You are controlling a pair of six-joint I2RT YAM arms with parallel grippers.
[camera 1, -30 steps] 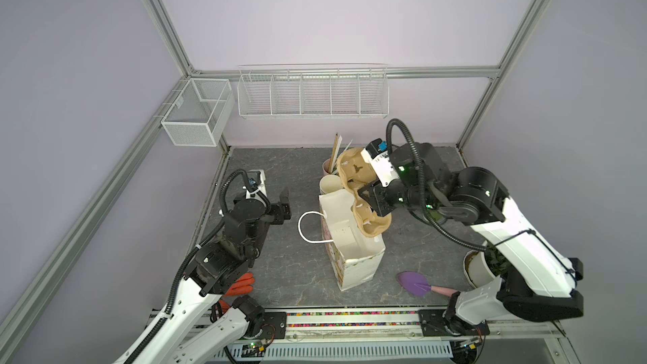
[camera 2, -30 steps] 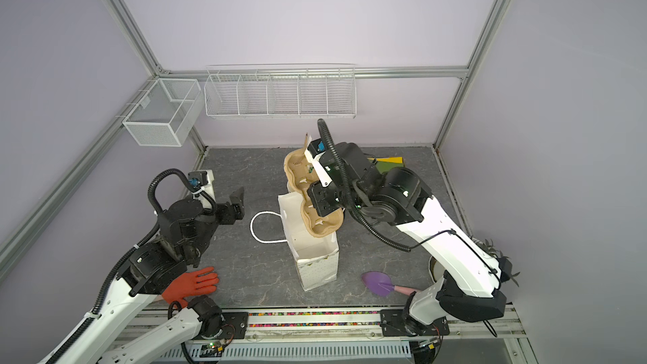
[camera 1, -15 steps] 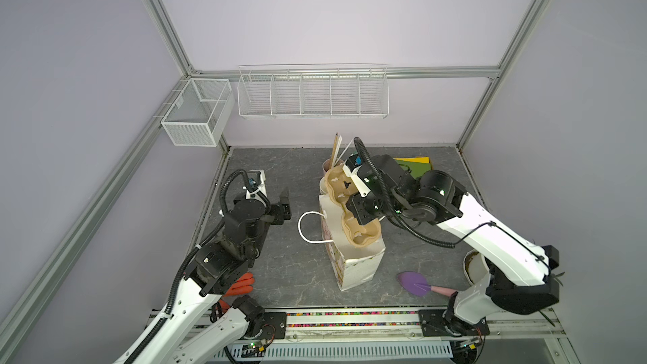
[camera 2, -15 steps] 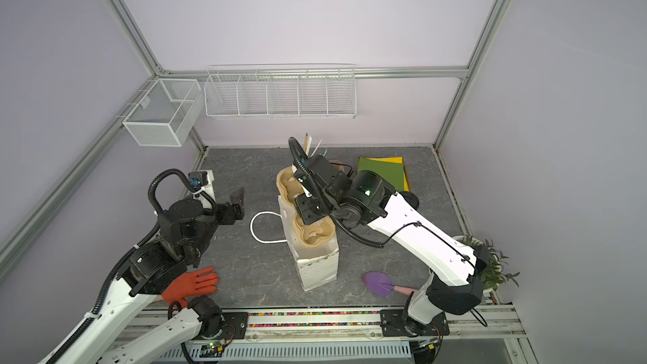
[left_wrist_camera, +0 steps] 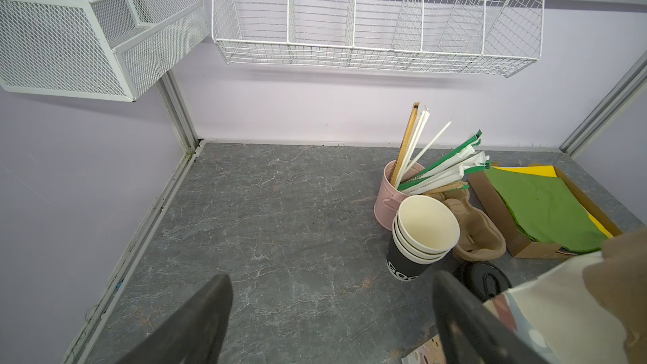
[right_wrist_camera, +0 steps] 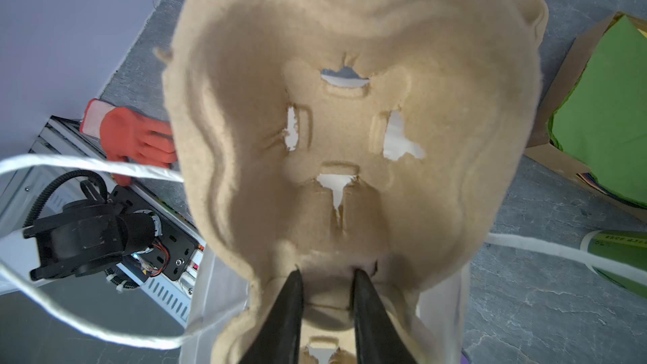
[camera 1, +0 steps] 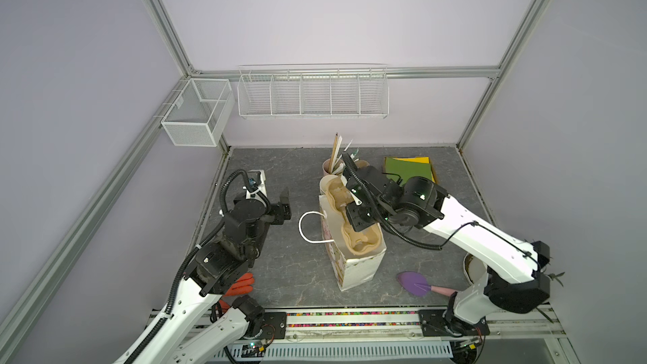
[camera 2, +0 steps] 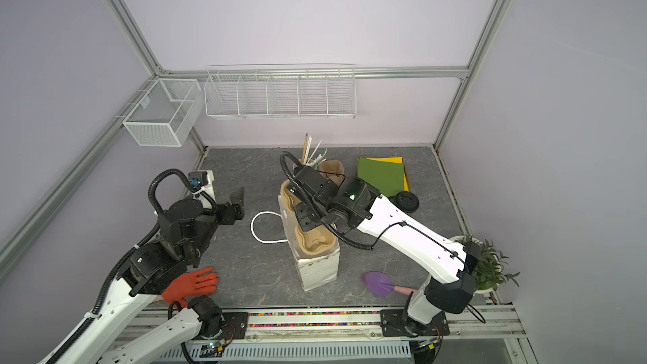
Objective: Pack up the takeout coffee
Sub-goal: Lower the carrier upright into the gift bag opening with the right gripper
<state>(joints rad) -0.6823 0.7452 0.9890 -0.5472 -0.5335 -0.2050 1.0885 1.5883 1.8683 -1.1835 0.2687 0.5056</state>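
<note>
See right fingers (right_wrist_camera: 290, 309) closed to a narrow gap, pinching the middle ridge of the pulp cup carrier (camera 1: 360, 245). Find that carrier mid-frame in both top views, set into the open mouth of the white paper bag (camera 1: 357, 271), far end poking past the bag's back rim.

Spot the takeout coffee (camera 2: 406, 201) right of centre in a top view: upright on the desk (camera 2: 266, 274), black lid on, just off the lower-right corner of the stack of green napkins (camera 2: 381, 173). Not held, not touching any fingers; sits off to the right of the right fingers, wrist housing in between.

Read left fingers (left_wrist_camera: 206, 320) as spread wide, empty, above bare desk at centre-left in both top views, left of the bag's rope handle (camera 1: 299, 226). Well apart from the coffee, bag between.
</note>
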